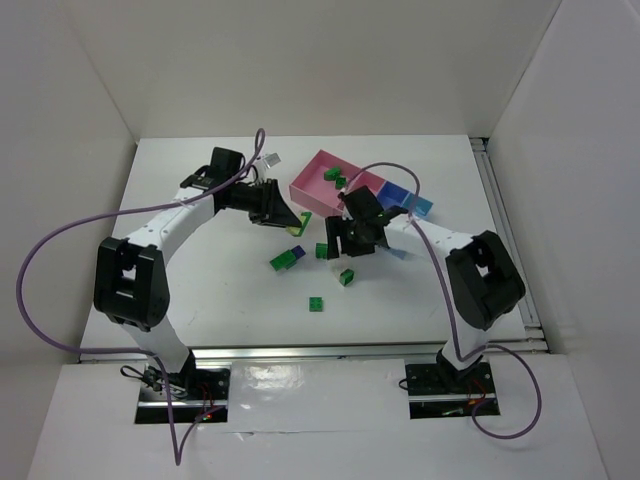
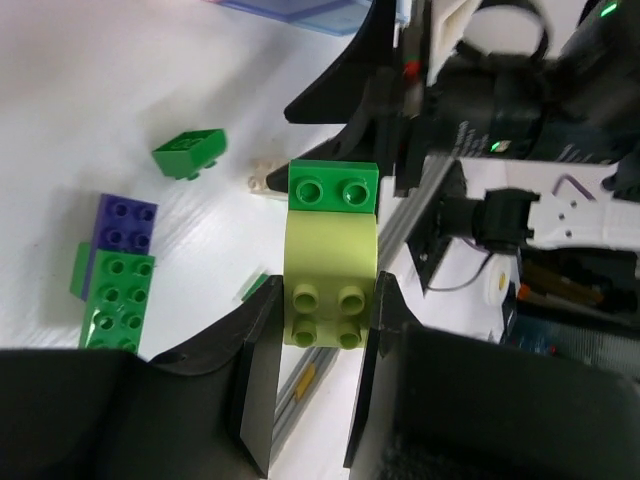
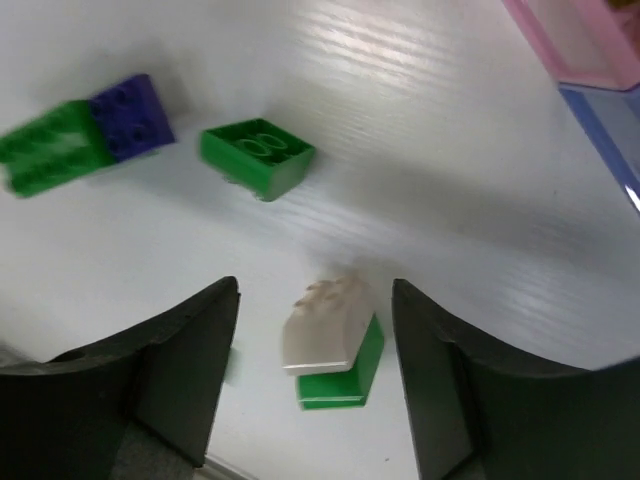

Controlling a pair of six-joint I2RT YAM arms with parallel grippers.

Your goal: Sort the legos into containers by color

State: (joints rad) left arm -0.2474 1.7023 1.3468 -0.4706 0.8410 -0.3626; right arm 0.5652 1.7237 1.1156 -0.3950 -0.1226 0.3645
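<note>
- Left gripper (image 2: 325, 300) closed on pale yellow brick (image 2: 330, 275); small green brick (image 2: 333, 187) stuck on its far end.
- Right arm (image 2: 500, 100) seen close ahead of held stack.
- Right gripper (image 3: 312, 292) spread open, nothing clamped; cream-topped green brick (image 3: 335, 350) seen on table (image 3: 420, 170) between fingers, gap left on each side, blurred.
- Green-and-purple pair (image 1: 285, 258) and loose green bricks (image 1: 346, 277) scattered on table between the arms.
- Two green bricks (image 1: 336, 178) lodged in large pink tray (image 1: 318, 192).
- Smaller pink tray (image 1: 372, 181), blue tray (image 1: 398, 192) and light blue tray (image 1: 422, 207) lined up beside it, partly hidden by right arm.
</note>
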